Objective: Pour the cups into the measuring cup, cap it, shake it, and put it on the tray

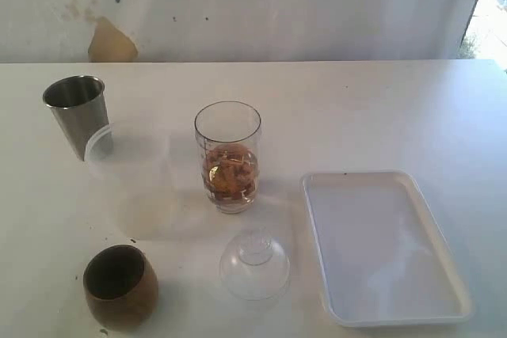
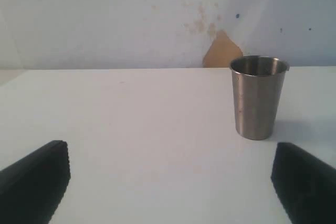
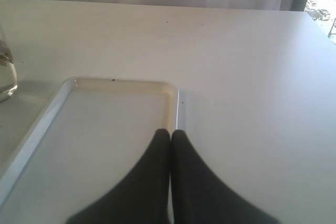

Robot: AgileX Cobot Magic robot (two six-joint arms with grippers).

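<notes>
The measuring cup (image 1: 228, 156) stands upright mid-table with brownish contents in its lower part. Left of it stands the frosted plastic cup (image 1: 135, 187), and behind that the steel tumbler (image 1: 77, 115). The brown wooden cup (image 1: 120, 286) sits at the front left. The clear dome cap (image 1: 254, 265) rests on the table in front of the measuring cup. The white tray (image 1: 384, 243) lies at the right. Neither gripper shows in the exterior view. My left gripper (image 2: 170, 182) is open with nothing in it, the steel tumbler (image 2: 258, 97) ahead of it. My right gripper (image 3: 170, 135) is shut and holds nothing, over the tray's rim (image 3: 63, 98).
A white wall with a tan patch (image 1: 111, 41) runs behind the table. A bright window (image 1: 491, 5) is at the far right. The measuring cup's edge (image 3: 6, 77) shows at the side of the right wrist view.
</notes>
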